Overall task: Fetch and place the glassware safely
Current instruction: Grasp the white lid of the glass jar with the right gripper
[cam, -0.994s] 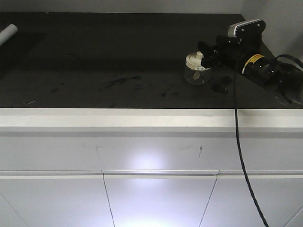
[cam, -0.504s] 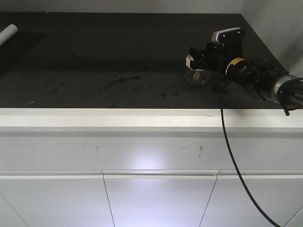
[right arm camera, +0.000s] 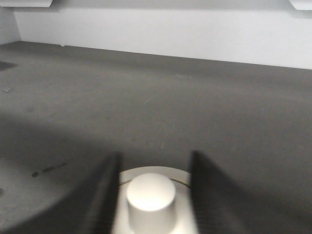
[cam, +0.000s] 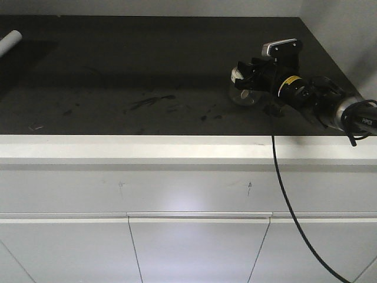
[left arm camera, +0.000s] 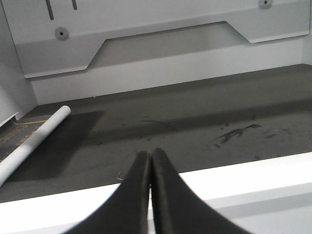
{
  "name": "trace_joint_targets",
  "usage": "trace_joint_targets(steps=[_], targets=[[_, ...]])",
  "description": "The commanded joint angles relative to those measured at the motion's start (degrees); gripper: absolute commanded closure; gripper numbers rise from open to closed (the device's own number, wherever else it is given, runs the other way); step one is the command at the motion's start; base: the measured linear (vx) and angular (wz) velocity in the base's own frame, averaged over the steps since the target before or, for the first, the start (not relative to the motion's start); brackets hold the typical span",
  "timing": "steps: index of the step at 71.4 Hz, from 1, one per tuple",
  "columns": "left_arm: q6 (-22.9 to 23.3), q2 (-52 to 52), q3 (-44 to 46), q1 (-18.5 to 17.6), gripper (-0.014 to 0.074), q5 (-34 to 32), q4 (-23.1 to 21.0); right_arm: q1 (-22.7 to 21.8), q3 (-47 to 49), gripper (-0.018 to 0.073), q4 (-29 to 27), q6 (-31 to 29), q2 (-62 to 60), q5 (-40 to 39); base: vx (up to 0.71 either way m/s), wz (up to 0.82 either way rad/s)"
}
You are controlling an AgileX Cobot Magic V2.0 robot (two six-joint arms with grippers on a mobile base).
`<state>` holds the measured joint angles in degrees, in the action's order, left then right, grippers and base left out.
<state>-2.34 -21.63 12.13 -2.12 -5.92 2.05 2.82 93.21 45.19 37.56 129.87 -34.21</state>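
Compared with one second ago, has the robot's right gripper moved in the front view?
Yes. Judged against the dark scuff marks on the black countertop, the right gripper went left, to flank the cream-white lid of the small clear glass jar.

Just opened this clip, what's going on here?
The right gripper is at the lidded glass jar on the right of the dark countertop, its fingers straddling the cream lid. The blurred wrist view does not show whether they are pinching it. The jar looks upright on the counter. The left gripper is shut and empty above the counter's front edge. A white tube lies far left.
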Motion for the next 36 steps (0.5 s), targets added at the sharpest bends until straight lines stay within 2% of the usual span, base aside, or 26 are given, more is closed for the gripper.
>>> trace_joint_targets(steps=[1,4,13,21,30,36], targets=[[0.5,-0.2,1.7,-0.1,0.0603,-3.7,-0.2,-0.1,1.7,0.0467,-1.0,-0.2,-3.3,-2.5,0.00,0.00],[0.5,-0.2,1.7,-0.1,0.0603,-3.7,-0.2,-0.1,1.7,0.0577,-1.0,0.6,-3.5,-2.5,0.00,0.00],[0.5,-0.2,1.7,-0.1,0.0603,-3.7,-0.2,-0.1,1.7,0.0569,-0.6,2.8,-4.2,-2.5,0.00,0.00],[0.5,-0.2,1.7,-0.1,0.0603,-3.7,-0.2,-0.1,1.7,0.0565,2.2,3.2,-5.6,-2.4,0.00,0.00],[0.5,-0.2,1.7,-0.1,0.0603,-3.7,-0.2,-0.1,1.6,0.0564,8.8,8.3,-8.9,-1.4,0.00,0.00],[0.5,-0.2,1.7,-0.1,0.0603,-3.7,-0.2,-0.1,1.1,0.0563,15.4,13.9,-11.7,0.9,0.00,0.00]])
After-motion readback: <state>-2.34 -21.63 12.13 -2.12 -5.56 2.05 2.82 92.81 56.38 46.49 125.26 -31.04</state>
